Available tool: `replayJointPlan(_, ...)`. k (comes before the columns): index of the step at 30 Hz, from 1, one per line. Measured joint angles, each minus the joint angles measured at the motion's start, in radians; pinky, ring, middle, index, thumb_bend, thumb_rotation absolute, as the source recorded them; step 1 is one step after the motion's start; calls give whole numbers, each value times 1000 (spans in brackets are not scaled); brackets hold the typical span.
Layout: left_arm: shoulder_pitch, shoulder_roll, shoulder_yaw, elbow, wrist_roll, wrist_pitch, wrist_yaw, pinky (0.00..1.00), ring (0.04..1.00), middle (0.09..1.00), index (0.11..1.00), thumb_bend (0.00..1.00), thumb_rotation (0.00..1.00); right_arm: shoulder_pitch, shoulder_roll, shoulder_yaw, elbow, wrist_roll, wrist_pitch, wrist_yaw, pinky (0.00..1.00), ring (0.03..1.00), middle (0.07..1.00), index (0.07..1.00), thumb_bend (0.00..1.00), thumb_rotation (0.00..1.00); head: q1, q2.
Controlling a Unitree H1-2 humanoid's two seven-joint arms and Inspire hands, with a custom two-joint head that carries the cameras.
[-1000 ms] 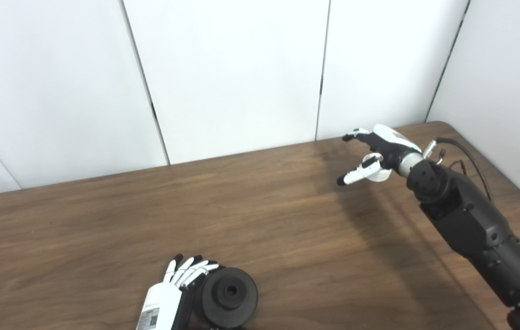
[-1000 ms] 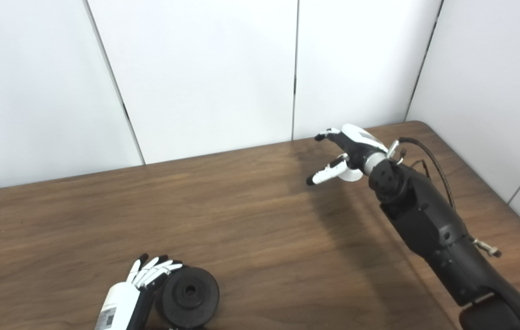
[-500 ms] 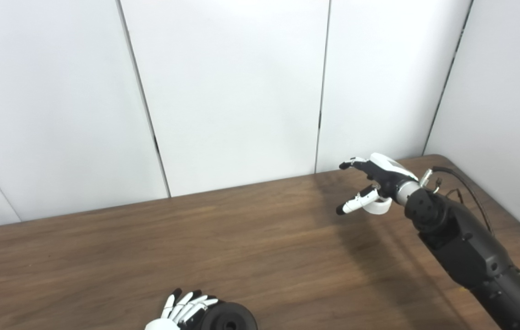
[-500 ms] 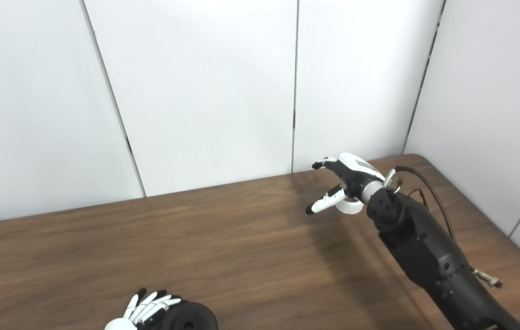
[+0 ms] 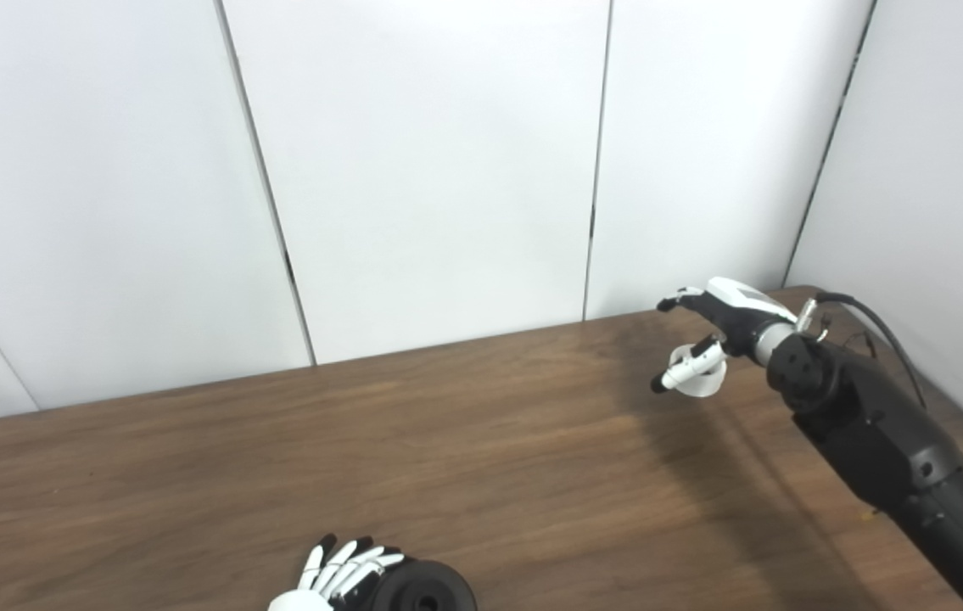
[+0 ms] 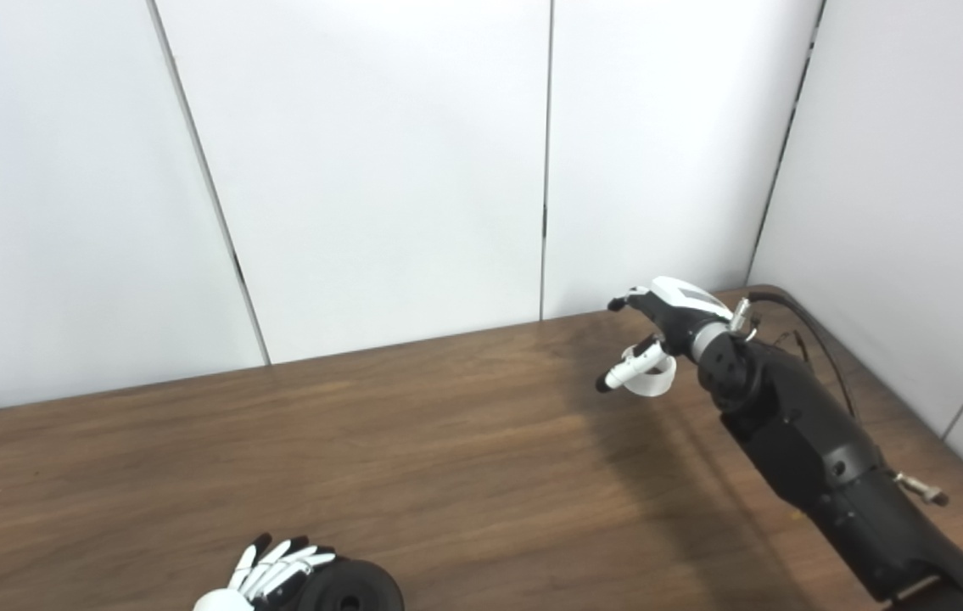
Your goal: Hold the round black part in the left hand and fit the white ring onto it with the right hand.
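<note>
From my station I see the left hand (image 5: 337, 577) at the bottom edge of both eye views, cut off by the frame, its fingers (image 5: 349, 564) curled against the near-left rim of the black part (image 5: 426, 590). The part sits low at the near side of the table (image 5: 362, 458), only its upper half in view, so I cannot tell whether it rests on the wood or is lifted. The right hand (image 5: 714, 327) is at the far right of the table, close to the far edge and the rounded far-right corner, raised above the surface with its shadow thrown on the wood below. The white ring (image 5: 702, 382) rests on the table below this hand; one finger appears to pass in front of it, the other fingers spread loosely above. I judge the ring not yet held, though any contact is too small to confirm. The right arm (image 6: 820, 458) runs back along the right side of the table to the bottom right corner, a cable (image 6: 812, 327) looping beside the wrist. The two hands are well apart. Between them lies a broad stretch of bare wood. White wall panels (image 5: 430, 170) stand directly behind the far edge and close in on the right side.
</note>
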Motion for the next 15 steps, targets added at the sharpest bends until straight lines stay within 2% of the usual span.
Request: replayJointPlan(15,0,0,0,0,6,0,0,1000,901,816,482,524,57,-5,-2,29,61,-5,0,11,989,1000,985,873,946,318,3,15)
